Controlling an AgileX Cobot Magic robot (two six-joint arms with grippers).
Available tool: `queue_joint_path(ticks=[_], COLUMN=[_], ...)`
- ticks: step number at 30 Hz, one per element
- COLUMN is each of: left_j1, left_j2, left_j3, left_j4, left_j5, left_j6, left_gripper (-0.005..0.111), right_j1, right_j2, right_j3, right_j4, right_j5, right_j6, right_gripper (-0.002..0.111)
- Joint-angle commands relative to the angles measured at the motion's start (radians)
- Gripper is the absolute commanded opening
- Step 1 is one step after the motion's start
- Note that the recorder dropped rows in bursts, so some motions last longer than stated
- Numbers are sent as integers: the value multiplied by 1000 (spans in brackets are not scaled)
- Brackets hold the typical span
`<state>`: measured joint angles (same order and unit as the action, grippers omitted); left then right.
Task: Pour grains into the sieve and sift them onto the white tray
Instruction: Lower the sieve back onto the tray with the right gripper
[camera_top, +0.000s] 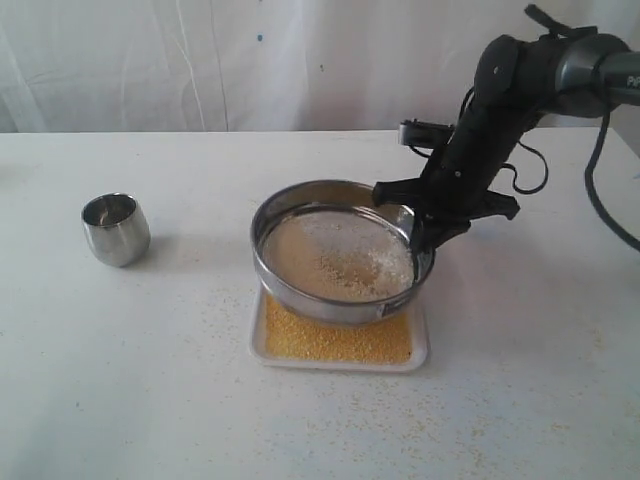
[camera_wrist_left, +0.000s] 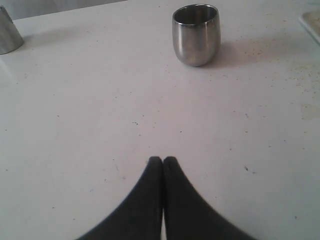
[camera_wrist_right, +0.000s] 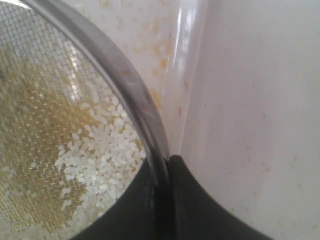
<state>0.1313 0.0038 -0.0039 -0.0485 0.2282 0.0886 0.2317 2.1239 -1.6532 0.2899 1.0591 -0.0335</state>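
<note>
Table (camera_top: 150, 400): white, flat, dusted with stray yellow specks around the work area, most thickly near the tray.

Right arm (camera_top: 520, 90): reaches in from the far right and bends down to the sieve's far-right edge, which puts the load over the tray.

Sieve (camera_top: 320, 305): a wide steel ring sitting over the rear part of the white tray (camera_top: 420, 352), so whatever passes the mesh lands inside the tray's rim. Whether the sieve rests on the tray or hangs just above it cannot be told.

Grains (camera_top: 335, 262): a pale sandy layer with coarser whitish bits lies on the mesh. A fine yellow bed covers the tray's exposed front strip. Judgement: pouring is done and sifting is well along.

Steel cup (camera_top: 116, 228): upright, well apart to the left, apparently empty, parked clear of the work.

Right claw (camera_wrist_right: 167, 162): narrow, pinched on the sieve's rim with one finger inside and one outside, a grip suited to shaking.

Left claw (camera_wrist_left: 162, 161): tips pressed together, holding nothing, low over bare table and facing the cup. It appears idle.
</note>
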Motion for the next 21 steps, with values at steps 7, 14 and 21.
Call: queue_joint_path(ticks=[7, 14, 21], left_j1=[-3, -3, -3], left_j2=[-4, -4, -4], left_j3=[4, 4, 4], left_j4=[-10, -10, -10], left_j5=[3, 3, 3], left_j6=[-2, -2, -2], left_gripper=[0, 0, 0], right_j1=[15, 54, 52], right_j2=[4, 1, 20], right_j3=[-48, -32, -74], right_j4=[-64, -21, -52], right_j5=[-23, 162, 119], right_j6=[47, 69, 190], right_gripper=[0, 0, 0])
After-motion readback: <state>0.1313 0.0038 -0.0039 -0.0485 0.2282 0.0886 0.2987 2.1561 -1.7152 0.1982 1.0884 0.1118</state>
